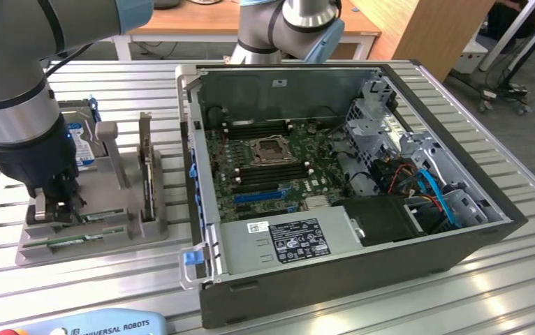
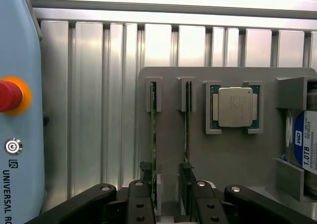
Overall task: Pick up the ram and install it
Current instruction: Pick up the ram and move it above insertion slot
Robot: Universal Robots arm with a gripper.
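Note:
Two green sticks stand on edge in slots of a grey holder (image 1: 147, 230) on the exterior view's left. The ram (image 2: 153, 135) is the stick farther from the silver processor (image 2: 235, 106); it runs down between my fingertips, close to one finger (image 2: 143, 184). In the exterior view the ram (image 1: 74, 241) lies nearest the holder's front edge. The look-alike stick (image 2: 188, 130) (image 1: 102, 216) disappears behind my other finger. My gripper (image 2: 166, 177) (image 1: 58, 206) is open, low over the holder, holding nothing.
An open computer case (image 1: 342, 181) with its motherboard (image 1: 267, 167) fills the middle of the slatted table. A hard drive with a blue label (image 2: 302, 144) stands in the holder past the processor. A teach pendant with a red button (image 2: 10, 95) lies beside the holder.

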